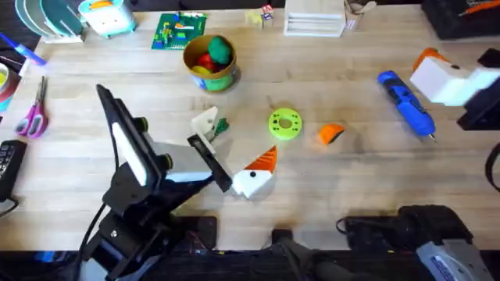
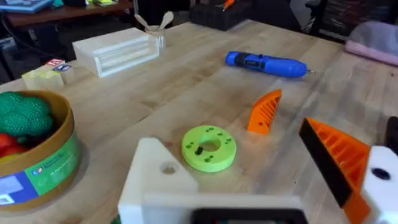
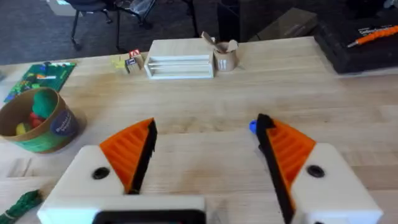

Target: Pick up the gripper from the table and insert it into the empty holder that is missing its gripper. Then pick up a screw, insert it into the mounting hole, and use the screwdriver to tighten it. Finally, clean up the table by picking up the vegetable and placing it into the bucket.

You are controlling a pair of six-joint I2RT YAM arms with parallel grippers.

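Overhead is showing nothing grasped yet, so the risks are all ahead.

Biggest worry, imo: arms colliding. The L gripper (image 1: 236, 144) is hanging wide open over mid-table and the R gripper (image 3: 206, 124) is hovering wide open at the far right, next to the screwdriver (image 1: 406, 101). If both are reaching for the centre at once, they're likely clashing.

Next, the bucket (image 1: 210, 62), sitting at the back w/ round toys already in it. A clumsy drop could be bouncing the veg off them or off the rim.

Then the holder (image 2: 155, 180). It's looking like the L gripper's own bare white finger, w/ the mounting hole on top. The part needs seating on it squarely, else it's jamming crooked and the screw isn't lining up.

The disc (image 1: 284, 124) is lying just beside the orange gripper (image 1: 331, 133), which is resting loose on the table btwn disc and screwdriver. It's a small wedge, so a sloppy pinch could be squirting it away or nudging the disc.

Smallest: the veg (image 1: 222, 126), lying on the table below the raised holder, so easily knocked.

Pose: L arm is stretching from its base to the centre, wrist low, fingers spread wide and holding nothing. R arm is sitting high at the right, fingers spread, also holding nothing.
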